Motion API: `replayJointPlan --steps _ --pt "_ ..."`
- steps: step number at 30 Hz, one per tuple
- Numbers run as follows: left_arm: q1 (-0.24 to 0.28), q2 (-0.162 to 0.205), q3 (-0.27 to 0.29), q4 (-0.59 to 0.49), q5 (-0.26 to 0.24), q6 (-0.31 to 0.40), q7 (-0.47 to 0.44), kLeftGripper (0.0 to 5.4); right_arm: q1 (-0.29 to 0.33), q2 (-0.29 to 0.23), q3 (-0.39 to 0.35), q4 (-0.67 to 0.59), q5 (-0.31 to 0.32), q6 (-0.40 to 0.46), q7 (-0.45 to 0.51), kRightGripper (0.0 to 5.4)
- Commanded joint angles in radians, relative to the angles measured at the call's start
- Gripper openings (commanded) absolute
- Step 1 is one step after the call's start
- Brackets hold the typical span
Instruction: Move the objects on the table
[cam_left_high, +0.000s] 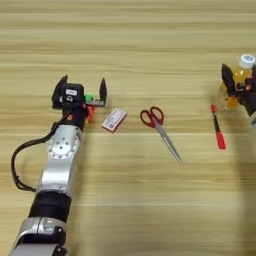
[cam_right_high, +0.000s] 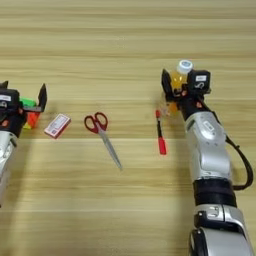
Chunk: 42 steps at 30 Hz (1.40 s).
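Left eye view shows my left gripper (cam_left_high: 82, 92) spread wide over the multicoloured puzzle cube (cam_left_high: 89, 107), fingers standing either side, the cube peeking out beneath and not gripped as far as I can tell. Small red-and-white card (cam_left_high: 114, 120) lies just beside the cube on its right. Red-handled scissors (cam_right_high: 102, 132) sit mid-table (cam_right_high: 125, 200), blades pointing toward me. Red pen (cam_right_high: 160, 133) lies near the bottle.

Right gripper (cam_right_high: 176, 89) is at the clear bottle of orange drink (cam_right_high: 179, 78), one black finger on its left side, gripper body on the right; looks closed round it, bottle upright with white cap on top.

Risks, my read:
- bottle is tall and gripped high-ish, so a quick lift or sideways pull could tip it or let it slip.
- pen is close under the right arm; a swing could knock or roll it.
- left fingers closing off-centre could shove the cube into the card.
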Motion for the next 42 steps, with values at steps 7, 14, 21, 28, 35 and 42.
replayJointPlan --steps 7,14,21,28,35,42 --pt "0.048 -0.001 -0.108 -0.070 0.014 -0.012 -0.132 5.40 0.032 0.017 0.025 -0.225 0.056 0.131 0.006 3.50" --pt "0.076 -0.002 -0.187 -0.094 0.027 -0.008 -0.220 5.40 0.041 0.029 0.051 -0.315 0.075 0.203 0.013 3.50" --pt "0.100 -0.001 -0.267 -0.113 0.048 -0.029 -0.287 5.40 0.064 0.054 0.116 -0.396 0.088 0.270 0.029 3.50" --pt "0.108 0.003 -0.293 -0.122 0.046 -0.033 -0.317 5.40 0.070 0.084 0.187 -0.434 0.077 0.306 0.035 3.50" --pt "0.101 -0.006 -0.307 -0.109 0.053 -0.038 -0.318 5.40 0.076 0.107 0.252 -0.448 0.072 0.323 0.042 3.50" --pt "0.098 -0.009 -0.304 -0.104 0.048 -0.035 -0.320 5.40 0.064 0.131 0.294 -0.432 0.059 0.318 0.049 3.50"
